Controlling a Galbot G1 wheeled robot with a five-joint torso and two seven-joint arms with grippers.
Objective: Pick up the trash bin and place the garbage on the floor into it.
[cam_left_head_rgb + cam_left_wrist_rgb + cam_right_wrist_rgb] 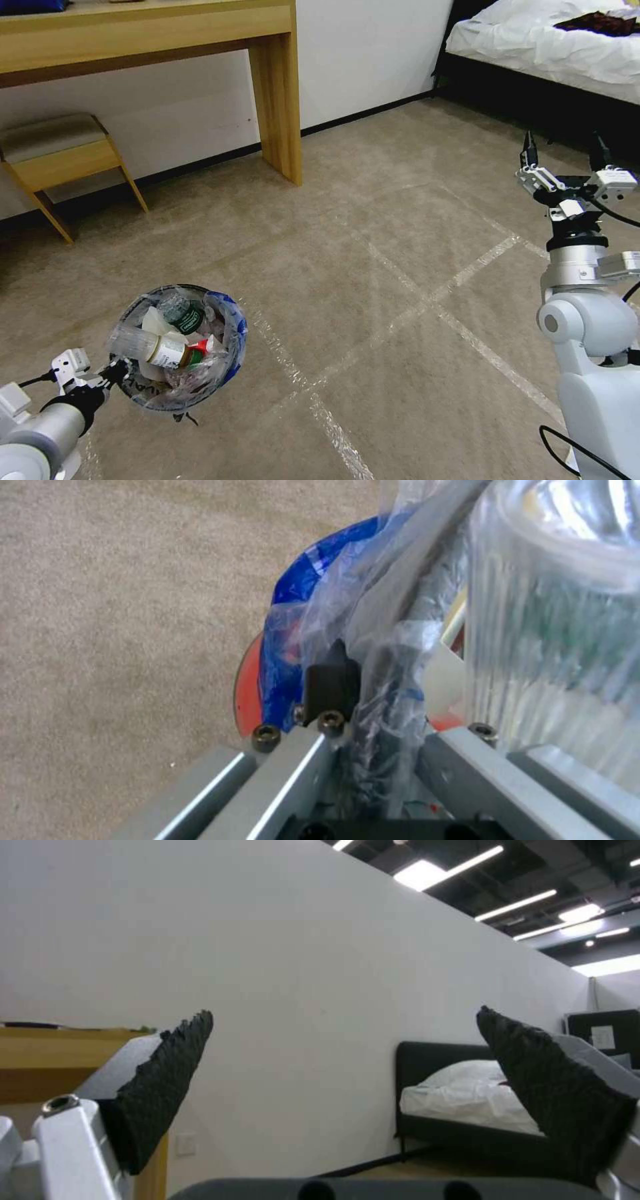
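Observation:
The trash bin (235, 331), lined with a crinkly clear and blue bag, is at the lower left of the head view. My left gripper (117, 372) is shut on its near rim. In the left wrist view the fingers pinch the bag over the dark rim (247, 696). Garbage lies inside the bin: a green-labelled clear bottle (183, 313), a second bottle (155, 347) and a red wrapper (201, 347). The bottle's ribbed clear side (553, 630) looms close in the left wrist view. My right gripper (565, 157) is raised at the right, open and holding nothing (343, 1020).
A wooden desk leg (277, 93) and a low stool (60, 157) stand against the far wall. A bed with white sheets (553, 40) is at the back right. Clear tape lines (400, 313) cross the beige carpet.

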